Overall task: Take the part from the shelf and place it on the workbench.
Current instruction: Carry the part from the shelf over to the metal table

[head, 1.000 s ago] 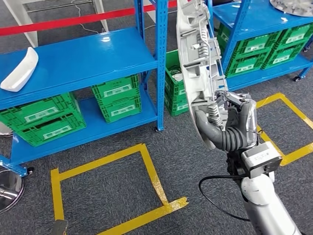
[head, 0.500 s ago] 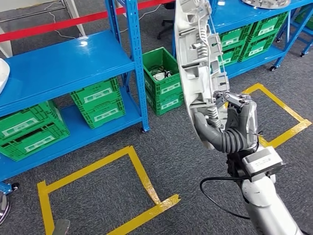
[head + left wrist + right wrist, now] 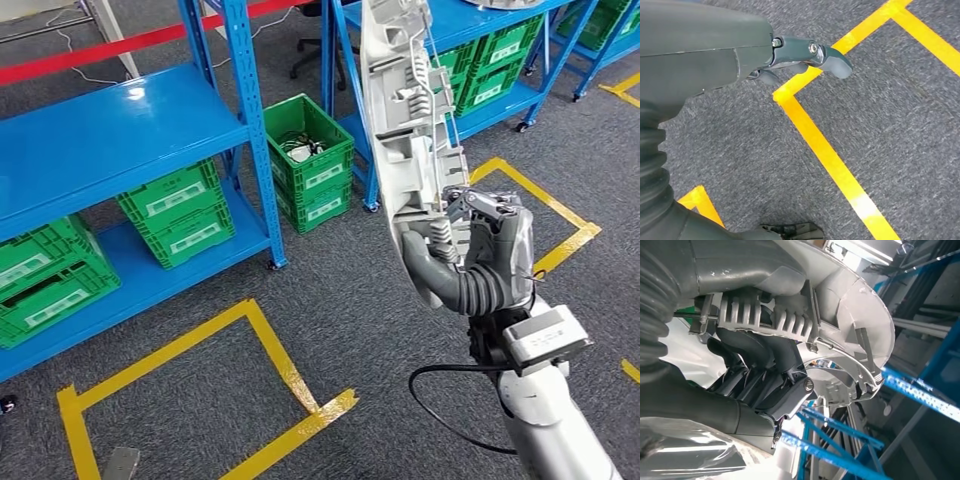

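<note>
Upright, long grey plastic part (image 3: 404,130) grasped at its lower end by right hand (image 3: 475,255), left hand (image 3: 715,47) released over carpet (image 3: 885,125) with yellow tape.

Part (image 3: 404,130): long, curved grey-white plastic moulding with ribs, clips and a thin wire on its inner face. Held upright, lower end gripped, upper end apparently beyond the head view's top edge.

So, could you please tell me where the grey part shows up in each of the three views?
Head view: the grey part stands upright, centre-right, gripped at its lower end by the right robot hand.
Right wrist view: the part spans the picture beyond the hand's fingers.
Left wrist view: not in it.
Shared landmark: the blue shelf.
</note>
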Available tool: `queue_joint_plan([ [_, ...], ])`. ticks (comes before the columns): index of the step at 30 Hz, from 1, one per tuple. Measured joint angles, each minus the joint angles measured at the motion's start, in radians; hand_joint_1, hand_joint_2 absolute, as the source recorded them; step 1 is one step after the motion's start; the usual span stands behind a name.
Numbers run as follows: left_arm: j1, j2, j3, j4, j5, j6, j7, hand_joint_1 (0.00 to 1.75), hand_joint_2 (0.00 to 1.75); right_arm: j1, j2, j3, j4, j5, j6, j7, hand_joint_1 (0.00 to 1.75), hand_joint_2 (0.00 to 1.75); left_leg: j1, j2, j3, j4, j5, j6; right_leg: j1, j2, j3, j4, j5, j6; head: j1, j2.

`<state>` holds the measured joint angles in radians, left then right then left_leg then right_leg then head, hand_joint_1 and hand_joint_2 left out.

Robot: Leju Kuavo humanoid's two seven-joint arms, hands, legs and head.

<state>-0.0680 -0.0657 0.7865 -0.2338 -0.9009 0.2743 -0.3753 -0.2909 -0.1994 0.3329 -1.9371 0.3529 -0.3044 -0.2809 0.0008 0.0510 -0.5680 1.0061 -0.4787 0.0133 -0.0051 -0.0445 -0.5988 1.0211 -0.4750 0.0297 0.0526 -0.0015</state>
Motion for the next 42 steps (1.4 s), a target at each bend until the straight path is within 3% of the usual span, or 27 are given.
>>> queue_joint_plan([
  [2, -0.001, 0.001, 0.0, 0.0, 0.0, 0.0, 0.0, 0.0, 1.75, -0.001, -0.001, 0.0, -0.002, 0.0, 0.0, -0.001, 1.75, 1.75, -0.002, 0.011, -0.001, 0.003, 0.0, -0.008, 0.003, 0.009, 0.003, -0.008, 0.0, -0.013, -0.002, 0.0],
  [4, -0.001, 0.0, 0.0, 0.0, 0.001, 0.0, 0.0, 0.0, 1.75, -0.001, -0.001, 0.0, -0.003, 0.0, 0.0, -0.001, 1.75, 1.75, 0.001, 0.005, -0.005, 0.018, -0.016, -0.018, 0.001, 0.021, 0.002, -0.01, 0.004, -0.024, -0.004, 0.0],
  [6, -0.001, -0.001, 0.0, 0.0, 0.001, 0.001, 0.0, 0.0, 1.75, -0.004, -0.002, 0.0, -0.005, 0.0, 0.0, -0.001, 1.75, 1.75, 0.005, -0.022, -0.038, 0.102, -0.071, -0.026, -0.001, 0.034, 0.002, -0.012, 0.007, -0.036, -0.007, 0.0],
  [8, 0.0, -0.001, 0.0, 0.0, 0.001, 0.001, 0.0, 0.0, 1.75, -0.004, -0.002, 0.001, -0.005, 0.0, 0.0, -0.002, 1.75, 1.75, 0.006, -0.038, -0.098, 0.239, -0.132, -0.028, 0.001, 0.049, 0.002, -0.012, 0.006, -0.042, -0.008, 0.0],
  [9, 0.002, -0.001, 0.0, 0.0, 0.001, 0.001, 0.0, 0.0, 1.75, -0.004, -0.002, 0.001, -0.005, 0.0, 0.0, -0.002, 1.75, 1.75, 0.006, -0.041, -0.118, 0.284, -0.143, -0.027, 0.003, 0.058, 0.002, -0.011, 0.007, -0.043, -0.008, 0.0],
  [10, 0.003, -0.001, 0.0, 0.0, 0.001, 0.001, 0.0, 0.0, 1.75, -0.003, -0.002, 0.001, -0.005, 0.0, 0.0, -0.002, 1.75, 1.75, 0.006, -0.042, -0.122, 0.292, -0.134, -0.026, 0.004, 0.068, 0.002, -0.011, 0.007, -0.043, -0.008, 0.0],
  [12, 0.004, 0.0, 0.0, 0.0, 0.001, 0.001, 0.0, 0.0, 1.75, -0.002, -0.002, 0.001, -0.006, 0.0, -0.001, -0.002, 1.75, 1.75, 0.006, -0.05, -0.078, 0.195, -0.066, -0.018, 0.005, 0.086, 0.004, -0.01, 0.007, -0.043, -0.009, 0.0],
  [14, 0.004, 0.001, 0.0, 0.0, 0.001, 0.001, -0.001, 0.0, 1.75, -0.002, -0.002, 0.001, -0.007, 0.0, -0.002, -0.002, 1.75, 1.75, 0.006, -0.079, -0.019, 0.069, -0.014, -0.007, 0.006, 0.103, 0.002, -0.008, 0.008, -0.04, -0.008, 0.0],
  [16, 0.004, 0.002, 0.0, 0.0, 0.002, 0.002, -0.002, 0.0, 1.75, 0.0, -0.002, 0.001, -0.01, 0.0, -0.004, -0.003, 1.75, 1.75, 0.004, -0.096, 0.002, 0.017, -0.008, -0.001, 0.003, 0.116, -0.007, -0.007, 0.014, -0.03, -0.009, 0.0],
  [18, 0.004, 0.001, 0.0, 0.0, 0.002, 0.002, -0.003, 0.0, 1.75, 0.004, -0.003, 0.0, -0.013, 0.0, -0.005, -0.003, 1.75, 1.75, 0.004, -0.084, 0.004, 0.003, -0.005, 0.003, 0.0, 0.123, -0.017, -0.008, 0.017, -0.018, -0.01, 0.0],
  [19, 0.004, 0.0, 0.0, 0.0, 0.002, 0.002, -0.003, 0.0, 1.75, 0.006, -0.003, -0.001, -0.015, 0.0, -0.005, -0.003, 1.75, 1.75, 0.007, -0.078, 0.006, -0.003, -0.002, 0.007, 0.001, 0.114, -0.023, -0.002, 0.011, -0.014, -0.009, 0.0],
  [21, 0.003, -0.001, 0.0, 0.0, 0.002, 0.003, -0.004, 0.0, 1.75, 0.006, -0.005, -0.002, -0.018, 0.0, -0.004, -0.004, 1.75, 1.75, 0.012, -0.062, 0.009, -0.013, 0.005, 0.013, 0.001, 0.08, -0.059, 0.067, -0.031, -0.005, -0.003, 0.0],
  [23, 0.005, -0.001, 0.0, 0.0, 0.002, 0.003, -0.005, 0.0, 1.75, 0.007, -0.005, 0.0, -0.019, 0.0, -0.003, -0.006, 1.75, 1.75, 0.012, -0.046, 0.009, -0.014, 0.005, 0.015, -0.003, 0.056, -0.12, 0.199, -0.089, 0.005, 0.0, 0.0],
  [25, 0.005, -0.001, 0.0, 0.0, 0.002, 0.003, -0.005, 0.0, 1.75, 0.012, -0.005, 0.001, -0.019, 0.0, -0.002, -0.007, 1.75, 1.75, 0.012, -0.03, 0.01, -0.013, 0.004, 0.015, -0.008, 0.051, -0.152, 0.265, -0.098, 0.013, 0.0, 0.0],
  [26, 0.005, -0.001, 0.0, 0.0, 0.002, 0.003, -0.005, 0.0, 1.75, 0.013, -0.005, 0.001, -0.019, 0.0, -0.002, -0.007, 1.75, 1.75, 0.012, -0.023, 0.01, -0.013, 0.003, 0.014, -0.01, 0.048, -0.138, 0.238, -0.075, 0.015, 0.001, 0.0],
  [28, 0.005, -0.003, 0.0, 0.0, 0.002, 0.003, -0.005, 0.0, 1.75, 0.013, -0.005, 0.001, -0.021, 0.0, -0.002, -0.007, 1.75, 1.75, 0.011, -0.012, 0.011, -0.01, -0.001, 0.007, -0.011, 0.025, -0.066, 0.103, -0.017, 0.017, 0.0, 0.0],
  [30, 0.005, -0.002, 0.0, 0.0, 0.002, 0.003, -0.005, 0.0, 1.75, 0.012, -0.005, 0.001, -0.025, 0.001, -0.002, -0.007, 1.75, 1.75, 0.007, -0.002, 0.01, -0.002, -0.006, -0.003, -0.008, 0.008, -0.012, 0.006, 0.007, 0.009, 0.0, 0.0],
  [33, 0.005, -0.001, 0.0, 0.0, 0.002, 0.003, -0.005, 0.0, 1.75, 0.013, -0.006, 0.001, -0.028, 0.001, -0.001, -0.008, 1.75, 1.75, 0.004, 0.011, 0.009, 0.0, -0.008, -0.015, -0.004, 0.019, -0.006, -0.006, 0.008, -0.011, -0.003, 0.0],
  [35, 0.004, -0.002, 0.0, 0.0, 0.002, 0.004, -0.005, 0.0, 1.75, 0.013, -0.007, 0.001, -0.03, 0.001, -0.001, -0.008, 1.75, 1.75, 0.008, 0.0, 0.002, 0.024, -0.031, -0.024, -0.005, 0.031, -0.007, -0.007, 0.011, -0.025, -0.004, 0.0],
  [36, 0.004, -0.002, 0.0, 0.0, 0.002, 0.004, -0.005, 0.0, 1.75, 0.013, -0.007, 0.001, -0.031, 0.001, -0.001, -0.008, 1.75, 1.75, 0.009, -0.013, -0.015, 0.065, -0.058, -0.027, -0.006, 0.036, -0.007, -0.009, 0.013, -0.031, -0.006, 0.0],
  [39, 0.007, 0.0, 0.001, 0.0, 0.002, 0.004, -0.005, 0.0, 1.75, 0.014, -0.007, 0.002, -0.032, 0.001, -0.001, -0.008, 1.75, 1.75, 0.009, -0.039, -0.102, 0.264, -0.145, -0.027, -0.003, 0.057, -0.009, -0.009, 0.014, -0.039, -0.008, 0.0],
  [40, 0.009, 0.0, 0.001, 0.0, 0.003, 0.004, -0.005, 0.0, 1.75, 0.016, -0.007, 0.002, -0.032, 0.001, -0.001, -0.008, 1.75, 1.75, 0.009, -0.041, -0.117, 0.294, -0.147, -0.024, -0.001, 0.066, -0.009, -0.009, 0.015, -0.039, -0.008, 0.0],
  [41, 0.01, 0.0, 0.001, 0.0, 0.003, 0.004, -0.005, 0.0, 1.75, 0.017, -0.007, 0.002, -0.032, 0.001, -0.001, -0.007, 1.75, 1.75, 0.009, -0.042, -0.114, 0.286, -0.13, -0.021, 0.001, 0.075, -0.009, -0.008, 0.015, -0.04, -0.008, 0.0],
  [42, 0.01, 0.0, 0.001, 0.0, 0.002, 0.004, -0.005, 0.0, 1.75, 0.017, -0.007, 0.002, -0.032, 0.001, -0.001, -0.007, 1.75, 1.75, 0.008, -0.047, -0.092, 0.236, -0.096, -0.015, 0.002, 0.084, -0.008, -0.008, 0.016, -0.04, -0.008, 0.0],
])
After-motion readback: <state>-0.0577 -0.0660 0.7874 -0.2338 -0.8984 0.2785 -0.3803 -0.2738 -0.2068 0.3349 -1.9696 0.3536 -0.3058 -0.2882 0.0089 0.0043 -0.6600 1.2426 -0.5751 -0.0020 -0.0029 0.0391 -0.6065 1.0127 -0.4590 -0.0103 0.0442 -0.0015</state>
